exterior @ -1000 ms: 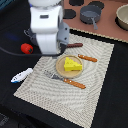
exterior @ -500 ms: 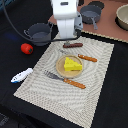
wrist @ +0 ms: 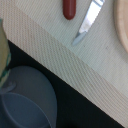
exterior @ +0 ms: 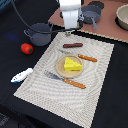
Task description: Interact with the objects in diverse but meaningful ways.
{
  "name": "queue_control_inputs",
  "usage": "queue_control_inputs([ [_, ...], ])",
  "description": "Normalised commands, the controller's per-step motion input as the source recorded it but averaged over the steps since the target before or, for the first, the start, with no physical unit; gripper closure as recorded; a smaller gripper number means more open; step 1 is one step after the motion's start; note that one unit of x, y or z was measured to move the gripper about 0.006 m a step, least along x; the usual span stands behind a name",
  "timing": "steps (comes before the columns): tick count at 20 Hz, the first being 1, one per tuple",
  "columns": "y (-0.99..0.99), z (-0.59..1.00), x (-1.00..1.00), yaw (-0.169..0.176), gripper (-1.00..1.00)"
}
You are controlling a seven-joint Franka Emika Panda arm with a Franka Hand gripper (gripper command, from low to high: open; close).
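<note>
Using the placemat (exterior: 90, 75) as reference, left to right: we see the fish (exterior: 21, 75) and tomato (exterior: 26, 48) off its left edge, pot (exterior: 39, 33) beyond its far-left corner, cheese (exterior: 72, 64) on the plate (exterior: 62, 70) mid-mat, sausage (exterior: 73, 45) near its far edge. Gripper (exterior: 70, 31) hangs above that edge; finger opening not discernible.

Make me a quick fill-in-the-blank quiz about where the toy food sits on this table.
1. The yellow cheese wedge rests on the round tan ____.
2. The brown sausage lies on the woven ____.
3. The red tomato sits off the placemat, nearest the grey ____.

Missing words: plate; placemat; pot
</note>
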Motion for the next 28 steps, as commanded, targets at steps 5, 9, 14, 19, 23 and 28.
queue_control_inputs([
  [5,0.29,-0.35,0.23,0.036,-1.0],
  [9,0.25,-0.42,0.2,0.03,-1.0],
  [14,0.2,-0.43,0.19,0.022,-1.0],
  [19,0.22,-0.35,0.3,0.005,-1.0],
  [23,0.21,-0.26,0.4,0.0,-1.0],
  [28,0.19,-0.1,0.41,0.0,-1.0],
])
